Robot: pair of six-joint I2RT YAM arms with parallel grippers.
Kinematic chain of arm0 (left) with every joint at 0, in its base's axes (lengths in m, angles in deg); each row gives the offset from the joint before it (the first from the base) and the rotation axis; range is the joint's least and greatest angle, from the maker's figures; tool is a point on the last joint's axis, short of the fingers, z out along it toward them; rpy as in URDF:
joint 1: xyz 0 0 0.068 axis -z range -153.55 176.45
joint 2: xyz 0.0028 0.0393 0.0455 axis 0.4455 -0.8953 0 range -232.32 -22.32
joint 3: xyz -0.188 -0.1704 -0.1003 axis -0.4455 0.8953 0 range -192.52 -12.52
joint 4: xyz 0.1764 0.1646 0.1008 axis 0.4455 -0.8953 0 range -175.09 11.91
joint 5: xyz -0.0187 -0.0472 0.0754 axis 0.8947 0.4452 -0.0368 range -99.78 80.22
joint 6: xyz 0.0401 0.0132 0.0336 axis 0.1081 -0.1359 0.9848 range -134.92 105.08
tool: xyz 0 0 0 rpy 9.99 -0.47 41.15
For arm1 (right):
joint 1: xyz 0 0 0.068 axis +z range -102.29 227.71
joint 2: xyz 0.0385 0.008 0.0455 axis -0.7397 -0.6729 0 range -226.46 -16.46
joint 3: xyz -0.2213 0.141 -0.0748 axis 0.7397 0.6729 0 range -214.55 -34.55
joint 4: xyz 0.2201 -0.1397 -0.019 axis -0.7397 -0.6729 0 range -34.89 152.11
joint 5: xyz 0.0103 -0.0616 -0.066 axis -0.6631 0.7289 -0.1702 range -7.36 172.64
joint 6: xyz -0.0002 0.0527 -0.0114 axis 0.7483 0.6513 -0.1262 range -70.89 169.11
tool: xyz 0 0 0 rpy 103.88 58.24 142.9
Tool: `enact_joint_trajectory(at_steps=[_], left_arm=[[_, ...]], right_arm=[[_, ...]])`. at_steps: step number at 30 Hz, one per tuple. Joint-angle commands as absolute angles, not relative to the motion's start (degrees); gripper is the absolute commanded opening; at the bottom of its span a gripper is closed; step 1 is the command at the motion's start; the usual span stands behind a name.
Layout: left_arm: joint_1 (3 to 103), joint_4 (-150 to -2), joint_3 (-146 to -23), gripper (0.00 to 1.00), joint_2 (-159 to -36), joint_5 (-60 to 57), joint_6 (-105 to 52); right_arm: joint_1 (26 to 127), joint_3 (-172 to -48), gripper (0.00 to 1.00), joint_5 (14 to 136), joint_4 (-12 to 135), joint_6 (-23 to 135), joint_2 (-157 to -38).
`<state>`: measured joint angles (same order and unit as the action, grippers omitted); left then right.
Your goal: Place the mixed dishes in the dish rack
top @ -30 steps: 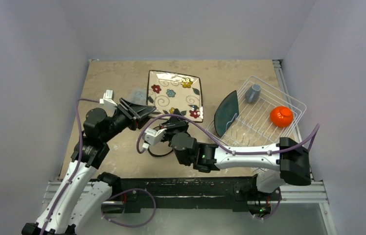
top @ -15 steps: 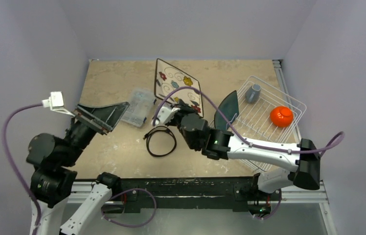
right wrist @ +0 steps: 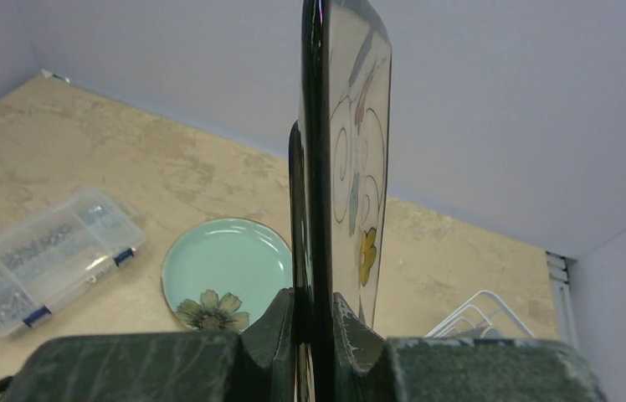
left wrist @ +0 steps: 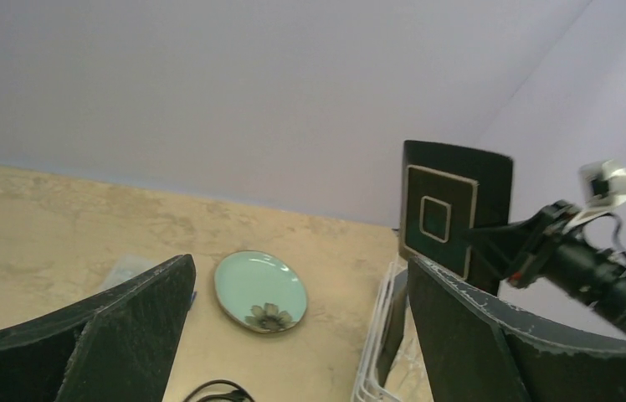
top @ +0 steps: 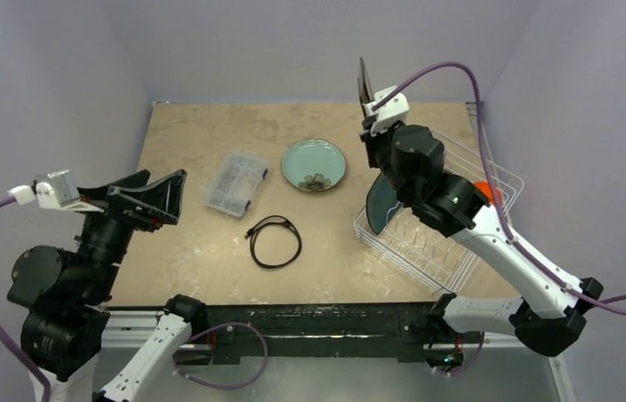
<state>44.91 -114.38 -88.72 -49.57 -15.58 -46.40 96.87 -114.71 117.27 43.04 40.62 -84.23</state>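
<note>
My right gripper [top: 370,113] [right wrist: 314,310] is shut on the lower edge of the dark-rimmed square patterned plate [top: 366,82] [right wrist: 339,142] and holds it upright, high over the back of the table beside the dish rack [top: 452,226]. The plate's dark back [left wrist: 452,209] faces the left wrist view. The pale mint round plate [top: 314,164] [left wrist: 260,291] [right wrist: 226,268] lies flat on the table. The dark teal plate [top: 381,205] leans in the rack's left end. The orange bowl [top: 488,191] peeks out behind the right arm. The mug is hidden. My left gripper [top: 155,194] [left wrist: 301,264] hangs open and empty at the left.
A clear plastic compartment box [top: 234,182] [right wrist: 42,255] lies left of the mint plate. A black coiled cable [top: 274,241] lies in front of it. The right arm crosses over the rack. Walls close in the table at the back and sides.
The left gripper opened, let go of the patterned plate and pulled back to the left. The right arm lifted that plate higher from where it was held over the table to upright near the rack, uncovering the mint plate.
</note>
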Motion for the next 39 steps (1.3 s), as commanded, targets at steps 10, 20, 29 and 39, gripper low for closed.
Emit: enact_joint_trajectory(at_steps=[10, 20, 29, 39], left_arm=[[46.0, -109.2, -80.2, 0.97, -57.9, -16.9, -32.9], [46.3, -103.8, -71.2, 0.97, -56.7, -19.3, -28.9], [46.3, -103.6, -69.0, 0.97, -56.0, -16.0, -30.9], [46.9, -102.8, -67.2, 0.97, -53.3, -17.7, -30.6]], right_arm=[[85.0, -133.3, 0.00, 121.3, 23.0, 60.1, -77.8], [83.9, -136.7, 0.00, 131.2, 1.2, 80.2, -77.2], [62.6, -138.8, 0.00, 102.3, -1.2, 79.1, -84.7], [47.9, -131.5, 0.00, 75.3, 2.7, 81.9, -86.9]])
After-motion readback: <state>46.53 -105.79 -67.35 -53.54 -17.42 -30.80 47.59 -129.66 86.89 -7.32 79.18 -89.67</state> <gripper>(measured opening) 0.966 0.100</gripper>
